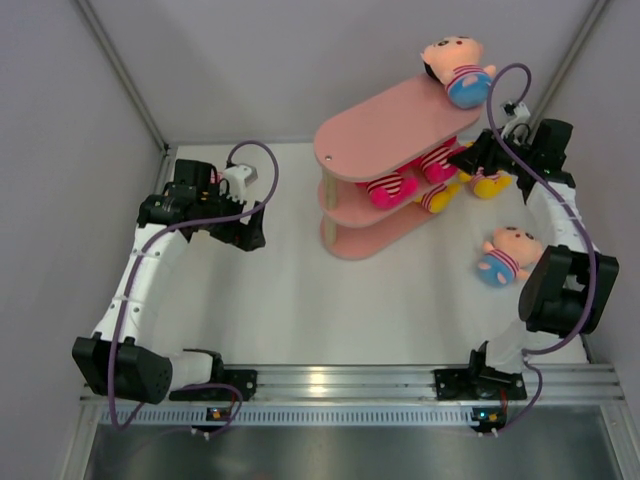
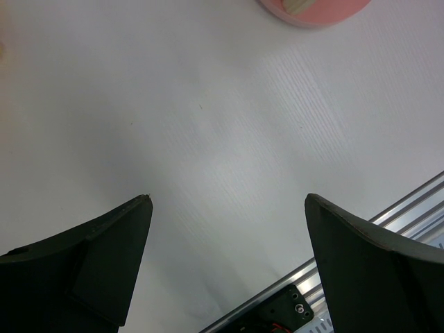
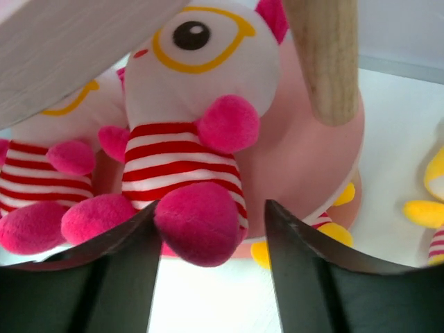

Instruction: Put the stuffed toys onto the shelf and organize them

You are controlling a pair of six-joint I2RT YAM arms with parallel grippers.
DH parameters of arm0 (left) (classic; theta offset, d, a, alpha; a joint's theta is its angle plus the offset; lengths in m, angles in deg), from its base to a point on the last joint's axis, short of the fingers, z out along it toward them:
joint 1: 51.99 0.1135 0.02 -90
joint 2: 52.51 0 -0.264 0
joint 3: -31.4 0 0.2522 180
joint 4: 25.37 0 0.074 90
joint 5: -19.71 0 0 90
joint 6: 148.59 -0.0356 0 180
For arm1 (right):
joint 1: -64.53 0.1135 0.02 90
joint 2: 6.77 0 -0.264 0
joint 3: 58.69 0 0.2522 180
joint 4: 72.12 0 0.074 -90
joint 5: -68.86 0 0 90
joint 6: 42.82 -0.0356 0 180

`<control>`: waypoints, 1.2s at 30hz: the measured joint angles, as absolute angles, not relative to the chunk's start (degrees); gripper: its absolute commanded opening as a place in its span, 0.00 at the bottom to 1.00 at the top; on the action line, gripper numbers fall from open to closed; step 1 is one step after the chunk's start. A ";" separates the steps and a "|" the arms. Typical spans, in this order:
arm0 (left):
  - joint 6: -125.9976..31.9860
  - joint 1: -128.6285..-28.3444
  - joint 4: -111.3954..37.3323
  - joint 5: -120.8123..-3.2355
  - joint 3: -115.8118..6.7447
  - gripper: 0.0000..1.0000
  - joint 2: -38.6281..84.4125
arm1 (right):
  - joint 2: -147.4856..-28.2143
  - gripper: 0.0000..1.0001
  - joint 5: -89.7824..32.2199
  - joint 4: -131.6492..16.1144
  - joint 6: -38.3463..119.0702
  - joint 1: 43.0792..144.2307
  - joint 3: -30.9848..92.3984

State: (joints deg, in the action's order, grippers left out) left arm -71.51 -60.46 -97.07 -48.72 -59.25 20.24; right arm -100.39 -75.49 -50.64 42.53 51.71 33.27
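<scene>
Closest to the right wrist lens are the black jaws of the right gripper (image 3: pixel 210 208), standing apart on either side of the round foot of a hot pink plush doll with a pale goggle face and red-white striped shirt (image 3: pixel 187 132); whether they touch the foot I cannot tell. That doll sits upright on the middle board of the pink three-tier oval shelf (image 1: pixel 385 125), facing outward toward the gripper with its feet at the board's edge. A second pink doll (image 3: pixel 41 173) is just beside it, and a wooden post (image 3: pixel 322 55) stands on its other side. It looks light, soft and squashy, and fuzzy enough not to slip; a limb would likely flop, so the striped torso seems the firmer hold. The shelf's long axis runs diagonally, near-left to far-right. A peach-headed doll with blue bottom (image 1: pixel 455 65) lies at the top board's far end; a second peach-headed doll (image 1: pixel 505 255) lies on the white worktop (image 1: pixel 300 300), head away from the arm bases. The left gripper (image 2: pixel 227 198) hangs over the worktop, jaws apart with nothing between them
</scene>
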 measured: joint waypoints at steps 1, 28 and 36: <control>-71.51 -60.46 -97.07 -48.72 -59.25 0.98 20.24 | -100.39 0.66 -74.50 -50.64 42.40 51.75 33.27; -71.99 -60.46 -96.96 -52.13 -58.02 0.97 20.24 | -96.13 0.75 -31.86 -48.80 21.44 43.34 25.73; -72.50 -60.46 -97.09 -58.49 -53.43 0.96 22.66 | -113.03 0.76 -28.15 -46.92 17.77 43.34 32.39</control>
